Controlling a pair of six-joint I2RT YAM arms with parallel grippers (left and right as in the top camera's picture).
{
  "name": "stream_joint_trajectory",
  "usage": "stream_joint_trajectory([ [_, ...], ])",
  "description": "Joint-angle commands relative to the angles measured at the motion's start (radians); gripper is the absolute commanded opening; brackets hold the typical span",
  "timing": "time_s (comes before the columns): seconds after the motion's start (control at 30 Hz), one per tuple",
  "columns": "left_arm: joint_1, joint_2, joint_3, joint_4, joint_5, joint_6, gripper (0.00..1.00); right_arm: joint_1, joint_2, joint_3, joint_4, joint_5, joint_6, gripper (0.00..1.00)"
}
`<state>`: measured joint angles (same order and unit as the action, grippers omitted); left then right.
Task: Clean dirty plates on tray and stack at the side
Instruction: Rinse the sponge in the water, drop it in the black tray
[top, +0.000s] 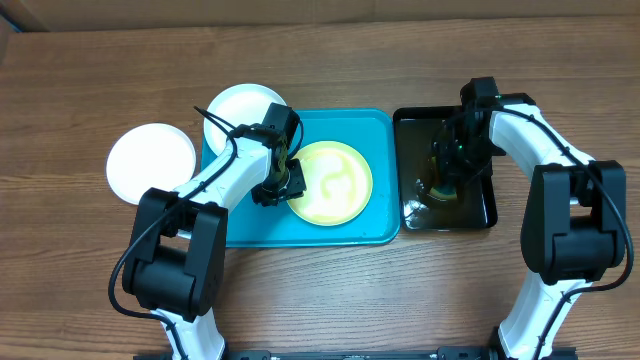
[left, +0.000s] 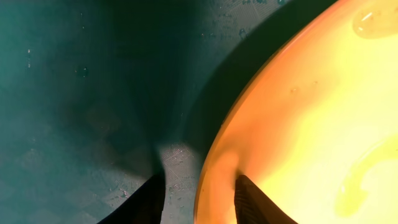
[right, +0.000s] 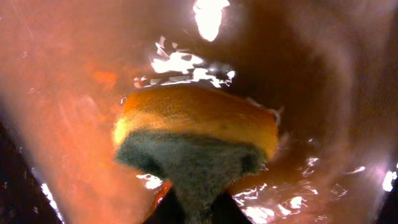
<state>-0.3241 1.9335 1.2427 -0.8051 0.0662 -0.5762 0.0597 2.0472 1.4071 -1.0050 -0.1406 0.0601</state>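
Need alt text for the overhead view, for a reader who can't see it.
From above, the left gripper sits at the left rim of a yellow-green plate on a turquoise tray, while the right gripper holds a sponge in a black tray. One white plate overlaps the tray's far-left corner; a second white plate lies on the table.

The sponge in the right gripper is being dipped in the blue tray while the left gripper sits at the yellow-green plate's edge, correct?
No: the overhead view shows the sponge and right gripper in the black tray, not the blue tray. The left gripper is at the edge of the yellow-green plate.
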Motion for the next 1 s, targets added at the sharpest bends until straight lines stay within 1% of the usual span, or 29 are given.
stream_joint_trajectory([
  [0.0,-0.002,0.016,-0.007,-0.002,-0.014,0.005,0.40,0.003,-0.034,-0.013,0.007,0.051,0.023,0.34],
  [0.13,-0.002,0.016,-0.007,-0.003,-0.014,0.005,0.39,0.003,-0.034,-0.013,0.008,0.050,0.023,0.49],
  [0.4,-0.005,0.017,-0.008,-0.003,-0.014,0.005,0.39,0.007,-0.034,-0.015,0.014,0.050,0.080,0.56],
  [0.6,-0.005,0.017,-0.008,-0.002,-0.014,0.004,0.39,0.029,-0.033,-0.091,0.113,0.050,0.079,0.71],
  [0.67,-0.005,0.017,-0.008,-0.002,-0.014,0.005,0.39,0.034,-0.033,-0.105,0.129,0.049,0.079,0.80],
  [0.8,-0.005,0.017,-0.008,-0.002,-0.014,0.005,0.39,0.032,-0.037,-0.061,0.085,0.032,0.079,0.83],
  [0.97,-0.005,0.017,-0.008,-0.003,-0.014,0.005,0.39,0.028,-0.040,0.071,-0.024,0.032,0.079,0.89],
])
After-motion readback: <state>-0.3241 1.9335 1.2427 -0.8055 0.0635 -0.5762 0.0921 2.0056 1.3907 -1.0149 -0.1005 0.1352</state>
